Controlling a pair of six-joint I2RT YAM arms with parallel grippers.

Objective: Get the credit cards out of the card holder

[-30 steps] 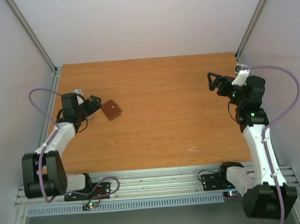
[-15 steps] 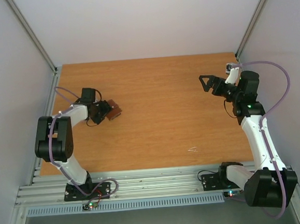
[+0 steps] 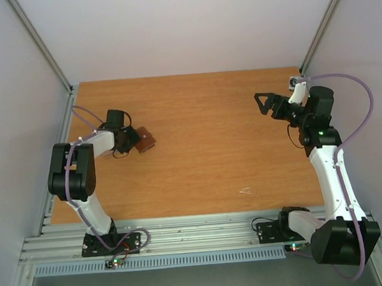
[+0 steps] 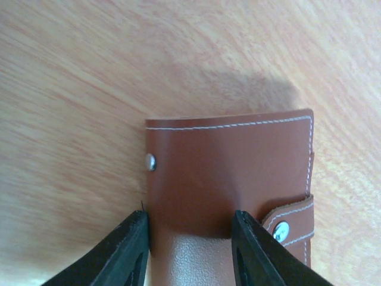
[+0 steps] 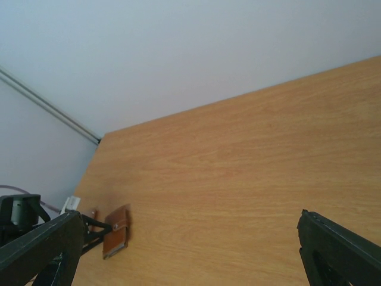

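Note:
The card holder (image 3: 145, 140) is a small brown leather wallet, folded shut with its tab snapped, lying at the table's left side. In the left wrist view the card holder (image 4: 229, 173) fills the middle. My left gripper (image 3: 132, 140) reaches it from the left. The left gripper (image 4: 190, 217) has narrowed: one finger touches the holder's left edge, the other lies over the leather beside the tab (image 4: 290, 223). A firm grip does not show. The credit cards are hidden. My right gripper (image 3: 265, 103) hovers wide open at the far right, and the card holder (image 5: 116, 238) shows far off.
The wooden table (image 3: 212, 161) is bounded by metal frame rails (image 3: 59, 147) on the left and grey walls behind and at both sides. A small pale scratch (image 3: 246, 191) marks the wood near the front right. Both arm bases sit on the front rail (image 3: 198, 235).
The left arm moved down until its fingers reached the card holder's edge, then the fingers narrowed around it. The right gripper shifted a little to the left, still wide open.

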